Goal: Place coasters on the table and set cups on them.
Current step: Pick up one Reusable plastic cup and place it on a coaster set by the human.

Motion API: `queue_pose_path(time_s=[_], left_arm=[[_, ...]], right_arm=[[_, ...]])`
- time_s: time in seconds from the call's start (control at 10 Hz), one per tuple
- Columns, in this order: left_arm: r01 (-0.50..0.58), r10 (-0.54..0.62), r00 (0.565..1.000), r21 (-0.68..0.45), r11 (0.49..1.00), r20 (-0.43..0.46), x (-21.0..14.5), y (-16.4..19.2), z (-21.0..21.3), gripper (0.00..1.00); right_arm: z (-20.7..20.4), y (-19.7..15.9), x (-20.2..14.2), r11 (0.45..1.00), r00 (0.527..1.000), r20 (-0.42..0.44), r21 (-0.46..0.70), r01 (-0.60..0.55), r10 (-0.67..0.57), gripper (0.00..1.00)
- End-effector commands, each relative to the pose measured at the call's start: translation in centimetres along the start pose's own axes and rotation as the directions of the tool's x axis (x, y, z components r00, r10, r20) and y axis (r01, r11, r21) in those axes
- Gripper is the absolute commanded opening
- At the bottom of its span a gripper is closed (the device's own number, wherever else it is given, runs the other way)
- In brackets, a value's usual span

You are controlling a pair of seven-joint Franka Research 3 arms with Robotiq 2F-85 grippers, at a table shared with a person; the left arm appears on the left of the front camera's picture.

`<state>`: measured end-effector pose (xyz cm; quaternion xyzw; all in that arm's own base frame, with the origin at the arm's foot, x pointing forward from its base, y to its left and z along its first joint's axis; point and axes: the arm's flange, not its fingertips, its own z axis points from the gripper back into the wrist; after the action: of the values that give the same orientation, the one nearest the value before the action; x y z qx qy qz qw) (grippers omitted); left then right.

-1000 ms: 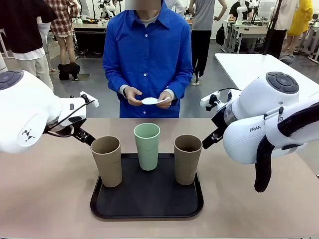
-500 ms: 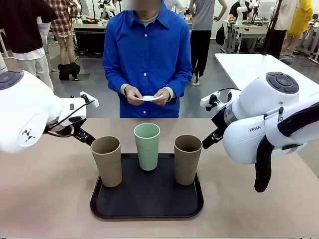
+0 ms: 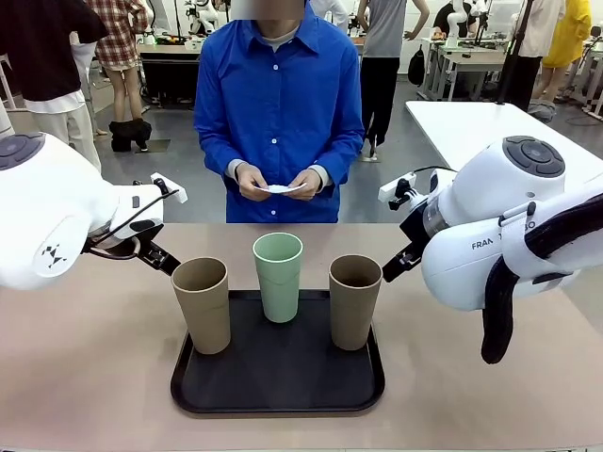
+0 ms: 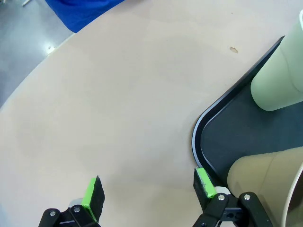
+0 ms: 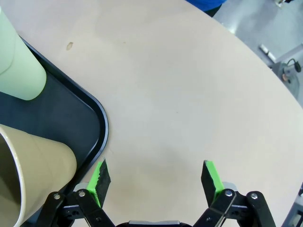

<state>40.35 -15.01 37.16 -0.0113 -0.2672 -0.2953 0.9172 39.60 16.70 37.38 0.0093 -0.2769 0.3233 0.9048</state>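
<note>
Writing: my right arm (image 3: 490,254) is showing the letters "FRAN" on its white shell at the right of the front view; a black cable sleeve is covering the rest.
Coasters: a person in a blue shirt is holding the white coasters (image 3: 280,189) in both hands at upper centre, off the counter (image 3: 85,377).
Cups: the left tan cup (image 3: 201,306), the mint cup (image 3: 278,278) and the right tan cup (image 3: 355,301) are standing upright on the black tray (image 3: 283,395) at lower centre.
Around: a white table (image 3: 471,127) is standing at upper right.
In the way: the tray's rounded corner and a tan cup are sitting just beside each hand's inner finger.
Left hand: my left hand (image 4: 147,185) is hovering spread wide over bare counter, gripping nothing.
Right hand: my right hand (image 5: 155,172) is also hovering spread, gripping nothing.
</note>
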Motion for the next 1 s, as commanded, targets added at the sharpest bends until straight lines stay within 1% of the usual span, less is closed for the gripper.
queue_pose_path(time_s=[0.0, 0.1, 0.2, 0.3, 0.4, 0.5, 0.6, 0.7, 0.8, 0.9], left_arm=[[0.029, -0.026, 0.999, 0.07, 0.997, -0.041, -0.2, 1.2, 1.6, 1.0], [0.03, -0.028, 0.999, 0.052, 0.998, -0.041, -0.6, 1.7, 4.2, 1.0], [0.036, -0.035, 0.998, 0.011, 0.999, -0.062, -1.1, 1.6, 6.9, 1.0], [0.045, -0.046, 0.995, -0.015, 0.999, -0.089, -1.8, 0.8, 9.4, 1.0], [-0.005, -0.012, 0.989, -0.114, 0.993, -0.147, -2.8, 0.0, 11.8, 1.0], [-0.06, 0.028, 0.979, -0.155, 0.986, -0.2, -4.0, -1.1, 13.3, 1.0], [-0.089, 0.052, 0.972, -0.159, 0.983, -0.228, -4.8, -1.5, 14.7, 1.0], [-0.114, 0.08, 0.969, -0.138, 0.984, -0.234, -5.3, -2.3, 15.4, 1.0], [-0.074, 0.046, 0.978, -0.129, 0.989, -0.202, -4.8, -2.3, 14.7, 1.0], [-0.055, 0.017, 0.975, -0.164, 0.985, -0.222, -2.4, -1.3, 14.8, 1.0]], right_arm=[[2.0, 0.3, 0.3, 0.998, 0.997, -0.05, -0.023, -0.056, 0.055, 1.0], [4.0, 0.1, -0.1, 0.999, 0.995, -0.095, -0.037, -0.038, 0.035, 1.0], [6.6, 0.4, -0.7, 0.999, 0.991, -0.131, -0.031, -0.025, 0.02, 1.0], [9.4, 1.0, -1.7, 0.998, 0.981, -0.194, -0.051, -0.026, 0.015, 1.0], [12.6, 2.0, -3.1, 1.0, 0.974, -0.227, -0.026, 0.016, -0.021, 1.0], [15.0, 3.4, -4.8, 0.999, 0.967, -0.251, -0.007, 0.032, -0.032, 1.0], [16.2, 4.5, -6.4, 0.998, 0.963, -0.262, -0.011, 0.06, -0.061, 1.0], [16.1, 4.7, -7.8, 0.996, 0.954, -0.286, -0.027, 0.081, -0.086, 1.0], [14.0, 3.6, -8.1, 0.976, 0.936, -0.349, -0.213, -0.045, -0.033, 1.0], [16.9, 2.7, -2.8, 0.999, 0.958, -0.283, -0.029, 0.038, -0.045, 1.0]])
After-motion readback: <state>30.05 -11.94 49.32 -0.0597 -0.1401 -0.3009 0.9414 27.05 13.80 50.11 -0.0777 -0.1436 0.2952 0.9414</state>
